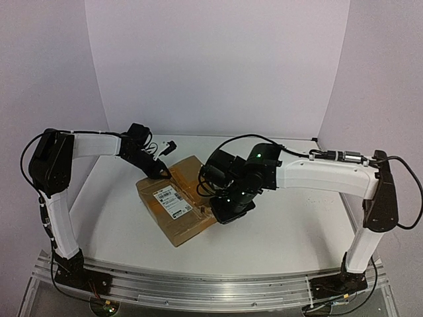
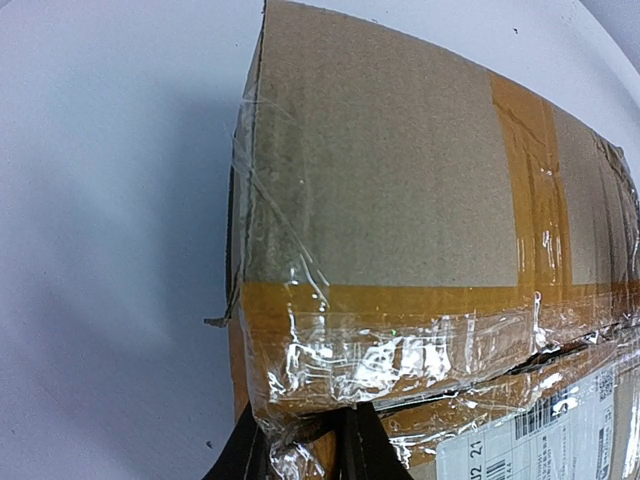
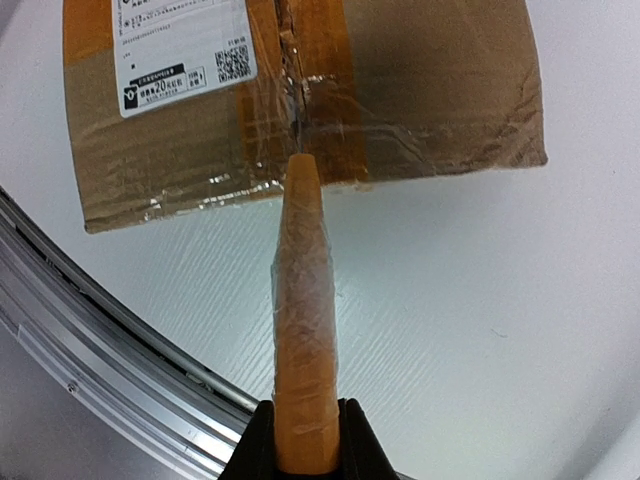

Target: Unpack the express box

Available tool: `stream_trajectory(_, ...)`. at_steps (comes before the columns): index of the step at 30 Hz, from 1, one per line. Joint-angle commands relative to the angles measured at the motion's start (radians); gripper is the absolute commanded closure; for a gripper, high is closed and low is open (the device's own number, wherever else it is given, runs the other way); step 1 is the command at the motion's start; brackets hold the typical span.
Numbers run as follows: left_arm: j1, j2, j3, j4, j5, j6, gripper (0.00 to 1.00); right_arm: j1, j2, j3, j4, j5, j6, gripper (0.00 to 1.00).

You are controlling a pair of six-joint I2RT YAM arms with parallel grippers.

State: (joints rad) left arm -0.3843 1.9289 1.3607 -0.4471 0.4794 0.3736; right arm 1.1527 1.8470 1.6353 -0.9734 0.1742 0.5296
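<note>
Nearest, beyond the metal rail along the bench edge: right claw clenched on the thick end of an orange tape-wrapped tool, tapered tip pointing away. Tip set against the express box, at the fold of the tan tape seam over its near side. Judged a placing for slitting or prying that seam, the obvious way in. Held low and nearly level with the bench, probably to slip in under the tape rather than stab down.

Right arm upright from its base, elbow high, forearm stretched leftward across the bench, wrist bent down at the box.

Box lying flat mid-bench, white label up, turned corner-on to the arm bases, flaps closed and taped.

Farther off, at the middle of the box's far left edge: left claw narrowed to a slim gap, crumpled clear tape and cardboard between the fingers, apparently pinching that taped edge. Judged a bracing hold, against sliding under the tool's push.

Left arm raised from its base, elbow high at the left, forearm reaching right, wrist angled down onto the seam's far end.
</note>
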Motion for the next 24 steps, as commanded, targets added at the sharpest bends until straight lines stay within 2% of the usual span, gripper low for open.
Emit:
stream_trajectory(1,0.048,-0.002,-0.015,0.019,-0.208,0.066,1.0,0.033,-0.072,-0.079,-0.357,-0.086,0.079,1.0)
stream_trajectory(13,0.076,-0.038,-0.082,0.001,-0.211,0.006,1.0,0.062,-0.15,-0.114,-0.381,-0.065,0.15,1.0)
stream_trajectory(17,0.091,-0.062,-0.107,-0.029,-0.214,-0.07,1.0,0.032,-0.198,-0.113,-0.357,-0.028,0.185,1.0)
stream_trajectory(19,0.099,-0.087,-0.123,-0.061,-0.207,-0.152,1.0,-0.003,-0.253,-0.152,-0.251,-0.021,0.229,1.0)
stream_trajectory(24,0.101,-0.188,-0.23,-0.135,-0.202,-0.407,1.0,-0.117,-0.415,-0.421,0.211,-0.079,0.402,1.0)
